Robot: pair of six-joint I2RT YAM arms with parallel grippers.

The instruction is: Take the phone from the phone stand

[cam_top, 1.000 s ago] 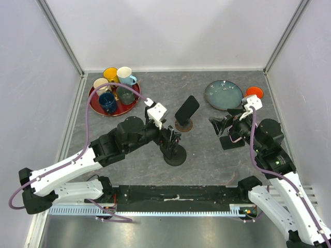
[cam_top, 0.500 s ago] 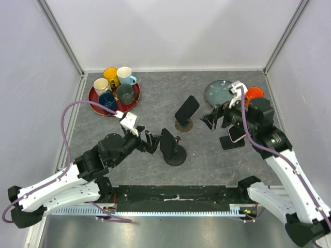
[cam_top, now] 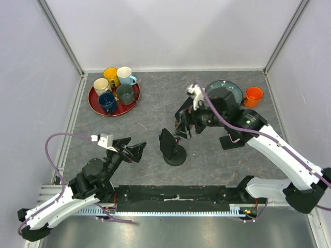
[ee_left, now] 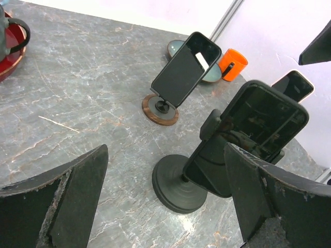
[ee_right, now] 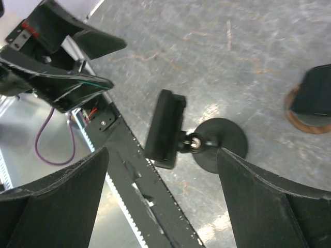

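Observation:
A black phone [cam_top: 166, 142] sits clamped in a black phone stand [cam_top: 175, 155] with a round base at the middle of the table. In the left wrist view that phone [ee_left: 264, 121] faces me on its stand [ee_left: 181, 183]. My left gripper [cam_top: 135, 151] is open and empty, to the left of the stand and apart from it. My right gripper [cam_top: 182, 128] hangs open just behind and above the stand. In the right wrist view the phone [ee_right: 165, 129] shows from its back, between and beyond the spread fingers [ee_right: 57, 201], untouched.
A second phone [ee_left: 186, 70] leans on a brown round stand [ee_left: 160, 108] behind; my right arm covers it from above. A third phone [cam_top: 232, 139] stands at the right. A red tray [cam_top: 94, 105] of mugs is back left, and a grey plate [cam_top: 227, 92] and orange cup [cam_top: 253, 95] are back right.
My left arm has drawn back from the black stand toward the near left, its jaws a little wider. My right arm has swung left from the right-hand phone to above the middle.

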